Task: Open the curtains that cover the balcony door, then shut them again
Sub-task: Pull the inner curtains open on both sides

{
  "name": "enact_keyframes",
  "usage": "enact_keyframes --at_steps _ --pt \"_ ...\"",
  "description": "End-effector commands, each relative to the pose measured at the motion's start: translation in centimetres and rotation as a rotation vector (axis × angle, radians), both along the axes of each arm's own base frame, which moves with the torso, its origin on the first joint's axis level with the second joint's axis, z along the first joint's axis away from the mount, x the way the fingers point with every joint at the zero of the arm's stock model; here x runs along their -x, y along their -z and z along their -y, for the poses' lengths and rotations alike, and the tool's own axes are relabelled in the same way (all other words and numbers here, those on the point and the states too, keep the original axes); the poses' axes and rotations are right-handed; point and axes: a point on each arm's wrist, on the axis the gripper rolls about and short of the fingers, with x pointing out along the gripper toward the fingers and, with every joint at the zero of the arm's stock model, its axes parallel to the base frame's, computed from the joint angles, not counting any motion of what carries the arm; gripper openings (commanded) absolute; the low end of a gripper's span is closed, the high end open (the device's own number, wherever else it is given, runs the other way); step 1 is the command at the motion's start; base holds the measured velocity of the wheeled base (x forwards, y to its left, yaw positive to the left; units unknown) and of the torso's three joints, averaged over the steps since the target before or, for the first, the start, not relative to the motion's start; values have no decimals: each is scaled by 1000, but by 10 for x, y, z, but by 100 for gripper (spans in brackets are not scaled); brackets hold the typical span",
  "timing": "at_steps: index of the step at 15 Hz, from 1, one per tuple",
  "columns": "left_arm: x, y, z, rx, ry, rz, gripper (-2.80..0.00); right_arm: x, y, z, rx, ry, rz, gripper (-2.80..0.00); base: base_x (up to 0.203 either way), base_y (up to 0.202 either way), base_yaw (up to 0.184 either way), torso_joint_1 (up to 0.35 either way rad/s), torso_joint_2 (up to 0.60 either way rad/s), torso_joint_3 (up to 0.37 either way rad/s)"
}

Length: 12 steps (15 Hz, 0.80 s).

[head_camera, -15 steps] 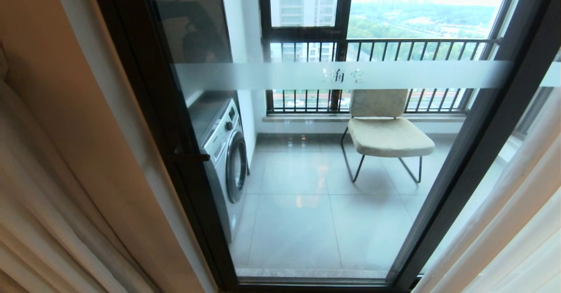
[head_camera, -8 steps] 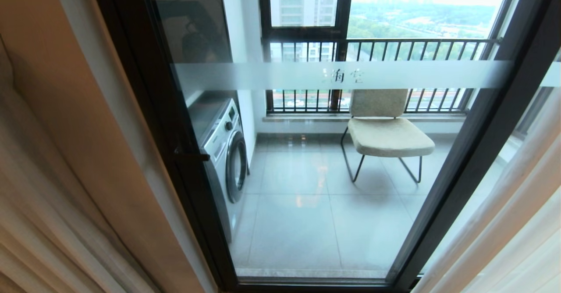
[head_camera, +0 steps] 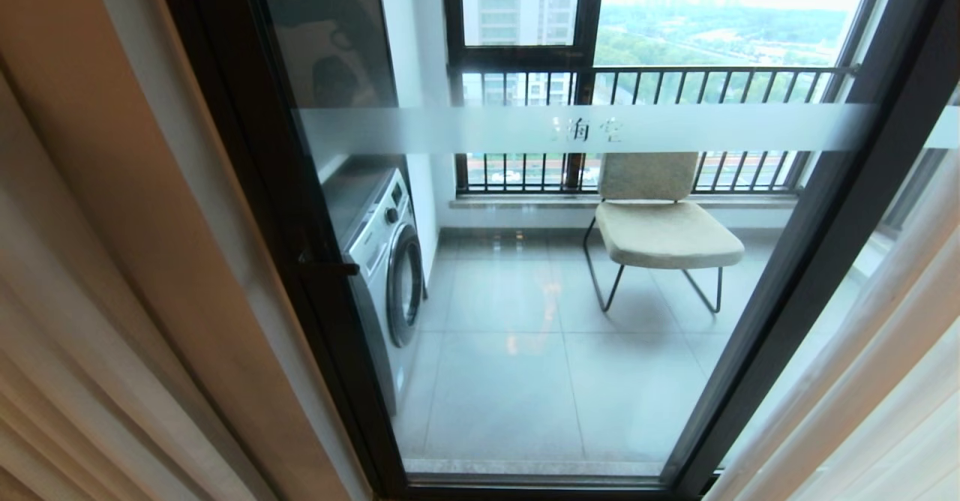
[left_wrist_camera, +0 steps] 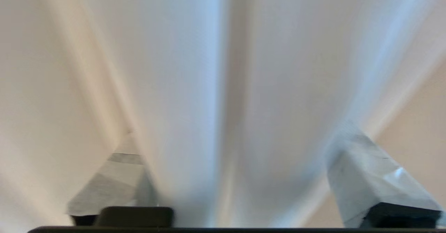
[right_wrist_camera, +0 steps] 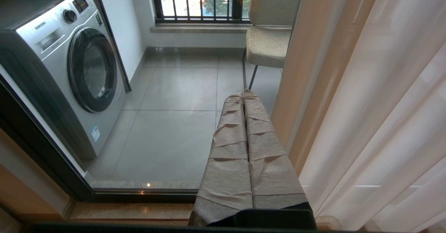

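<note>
The balcony door (head_camera: 285, 208), glass in a dark frame with a frosted strip (head_camera: 450, 130), stands uncovered in the middle of the head view. The curtains hang gathered at both sides: beige folds at the left (head_camera: 67, 321), pale sheers at the right (head_camera: 892, 381). Neither arm shows in the head view. In the left wrist view my left gripper (left_wrist_camera: 238, 132) is open, its fingers (left_wrist_camera: 369, 177) spread wide with a loose fold of curtain (left_wrist_camera: 195, 86) between them. My right gripper (right_wrist_camera: 244, 94) is shut on nothing, its cloth-wrapped fingers pointing at the glass beside the right curtain (right_wrist_camera: 376, 114).
Behind the glass stand a silver washing machine (head_camera: 386, 261) at the left and a beige chair (head_camera: 660, 223) before the black railing (head_camera: 645, 73). A small dark handle (head_camera: 326, 267) sticks out of the door's left frame. The sill (right_wrist_camera: 139, 210) runs along the floor.
The left curtain's folds at the head view's left edge have swung and now hang straighter. Door, balcony and right curtain are unchanged.
</note>
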Motion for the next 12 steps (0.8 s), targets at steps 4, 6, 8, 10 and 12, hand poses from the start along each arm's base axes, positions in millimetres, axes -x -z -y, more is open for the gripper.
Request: enact_keyframes --at_steps 4,6,8,10,12 --pt "55 -16 46 -7 -5 8 0 0 0 0 0 0 -1 -280 0 0 0 0 0 0" --pt "71 -12 62 3 -2 -2 0 0 0 0 0 1 -1 -280 0 0 0 0 0 0" --pt "84 -9 74 9 -1 -10 0 0 0 0 0 1 -1 -280 0 0 0 0 0 0" --pt "92 -6 82 12 -1 -13 -280 0 0 0 0 1 -1 -280 0 0 0 0 0 0" --pt "95 -7 84 11 1 -11 -280 0 0 0 0 0 -1 -280 0 0 0 0 0 0"
